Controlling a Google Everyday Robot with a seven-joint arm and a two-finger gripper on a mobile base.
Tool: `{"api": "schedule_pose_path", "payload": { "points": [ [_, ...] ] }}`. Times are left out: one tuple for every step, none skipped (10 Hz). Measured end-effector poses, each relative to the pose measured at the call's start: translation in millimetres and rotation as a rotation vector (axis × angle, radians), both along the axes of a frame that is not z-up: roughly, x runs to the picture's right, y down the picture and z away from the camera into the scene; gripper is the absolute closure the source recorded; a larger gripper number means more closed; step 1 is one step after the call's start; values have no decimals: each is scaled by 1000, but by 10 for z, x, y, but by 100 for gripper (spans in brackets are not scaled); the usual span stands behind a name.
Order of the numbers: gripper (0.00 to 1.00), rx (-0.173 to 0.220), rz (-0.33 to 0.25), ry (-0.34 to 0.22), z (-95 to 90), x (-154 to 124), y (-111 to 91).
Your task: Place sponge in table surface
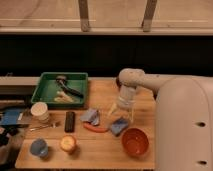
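Observation:
The blue sponge [119,126] lies on the wooden table [107,92], just left of an orange bowl. My gripper [123,114] hangs from the white arm [131,80] directly above and slightly behind the sponge, very close to it. Its pale fingers [114,112] are spread open, and nothing is held between them.
A red-orange stick-like item [95,128] and a blue-grey crumpled item [91,116] lie left of the sponge. The orange bowl [135,141] is at the front right. A green tray [64,89] with utensils is at the back left. A white cup [39,111], a black bar [69,121], a blue cup [38,147] and an orange fruit [68,144] stand on the left.

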State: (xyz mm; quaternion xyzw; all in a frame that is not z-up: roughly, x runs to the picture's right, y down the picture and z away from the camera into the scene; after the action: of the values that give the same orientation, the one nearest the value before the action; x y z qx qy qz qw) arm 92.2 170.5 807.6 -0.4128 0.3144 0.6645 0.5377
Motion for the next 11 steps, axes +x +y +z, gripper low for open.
{"api": "schedule_pose_path", "payload": {
  "points": [
    [20, -15, 3, -2, 51, -19, 62],
    [20, -27, 7, -4, 102, -17, 120],
    [20, -41, 11, -4, 157, -14, 184],
    [20, -57, 18, -1, 209, -6, 244],
    [20, -70, 23, 4, 245, 12, 291],
    [24, -77, 23, 7, 269, 23, 326],
    [34, -78, 19, 16, 283, 27, 341],
    [42, -75, 15, 23, 283, 29, 342],
    [55, -68, 9, 27, 276, 19, 331],
    [65, -60, 5, 29, 264, 8, 313],
    [75, -55, 1, 29, 253, -1, 298]
  ]
}}
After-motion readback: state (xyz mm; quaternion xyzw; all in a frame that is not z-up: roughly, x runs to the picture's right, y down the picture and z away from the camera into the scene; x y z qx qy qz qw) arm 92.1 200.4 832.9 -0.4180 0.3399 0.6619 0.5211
